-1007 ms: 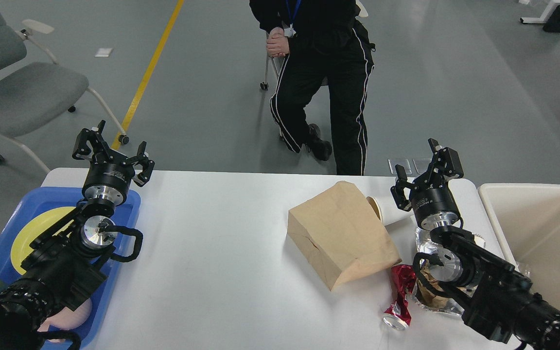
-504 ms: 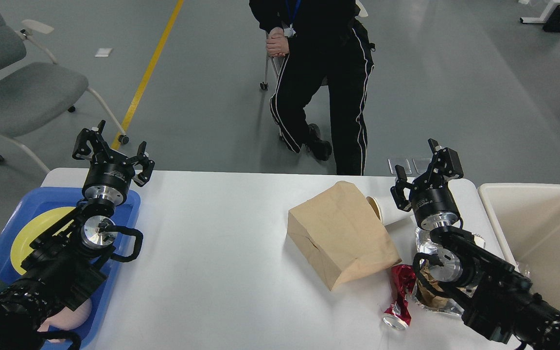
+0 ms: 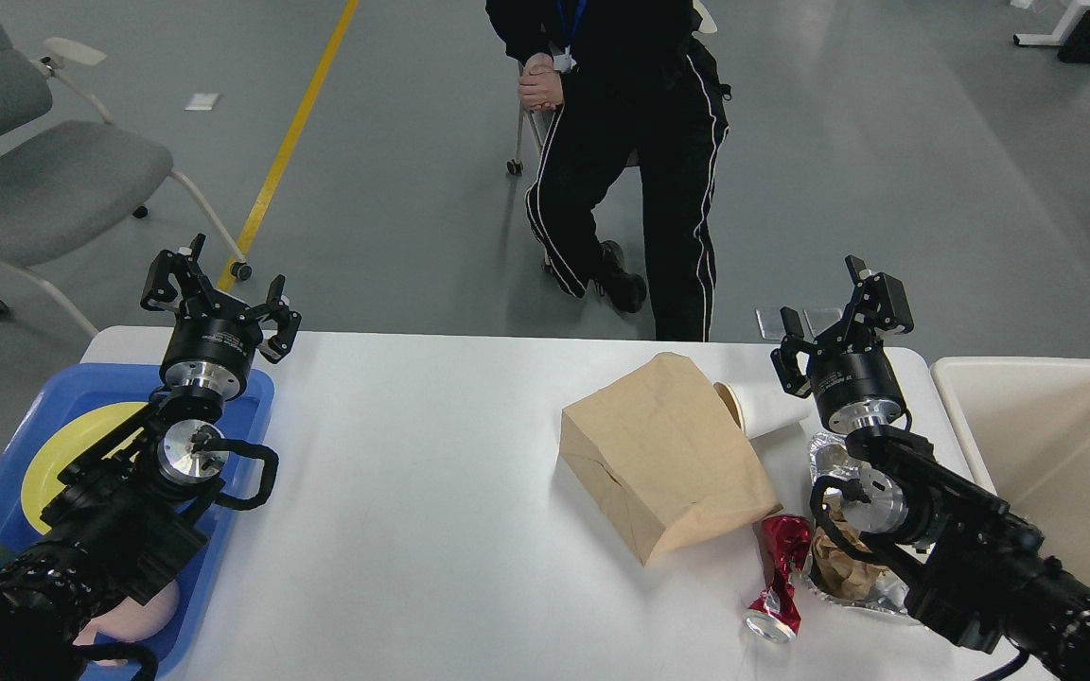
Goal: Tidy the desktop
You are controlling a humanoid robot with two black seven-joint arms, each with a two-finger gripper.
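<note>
tidying barely begun: a brown paper bag, white paper cup, crushed red can and foil wrapper lie on the right part of the desk, which is white, smooth, round-cornered and fills the foreground. left tool and right tool hover released, grasping nothing.

Desktop: bag; can; tray

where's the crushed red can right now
In the head view the crushed red can lies on the desktop near its front right, just below the brown paper bag and left of the crumpled foil wrapper.
</note>
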